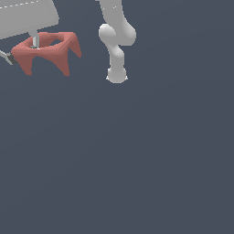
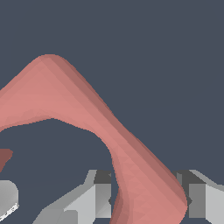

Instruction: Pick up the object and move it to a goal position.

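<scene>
Object at the far left, arm to its right

The object [image 1: 45, 51] sits at the exterior view's far left under the pincer [image 1: 35, 42], one finger [image 1: 35, 40] down through its central hole; the arm's base column [image 1: 116, 43] stands well apart to its right

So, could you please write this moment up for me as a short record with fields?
object: red four-legged ring piece
object location: upper part of the exterior view's left
gripper: gripper, fingers on either side of one wall of the piece
grip: one finger reaches down through the central hole, as the exterior view shows
arm: white arm links to the exterior view's right of the piece
goal marker: none visible
</scene>
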`<move>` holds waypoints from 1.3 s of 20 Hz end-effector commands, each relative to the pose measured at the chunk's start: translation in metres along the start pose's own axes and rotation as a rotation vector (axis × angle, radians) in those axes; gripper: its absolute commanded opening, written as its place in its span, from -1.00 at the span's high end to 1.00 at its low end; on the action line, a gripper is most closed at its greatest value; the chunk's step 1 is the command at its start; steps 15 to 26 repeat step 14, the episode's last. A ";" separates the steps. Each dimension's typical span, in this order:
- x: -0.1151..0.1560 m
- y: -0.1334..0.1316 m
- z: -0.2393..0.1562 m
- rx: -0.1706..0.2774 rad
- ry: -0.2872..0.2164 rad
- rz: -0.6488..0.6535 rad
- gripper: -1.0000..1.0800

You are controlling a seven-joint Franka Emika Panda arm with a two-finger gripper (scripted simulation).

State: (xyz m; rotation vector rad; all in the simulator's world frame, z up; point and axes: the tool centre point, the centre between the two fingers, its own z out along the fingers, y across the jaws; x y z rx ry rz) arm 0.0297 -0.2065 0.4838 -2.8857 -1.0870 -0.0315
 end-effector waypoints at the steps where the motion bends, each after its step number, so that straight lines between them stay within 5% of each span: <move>1: 0.000 0.002 -0.005 0.000 0.000 0.000 1.00; 26: 0.001 0.007 -0.014 0.000 0.000 0.000 1.00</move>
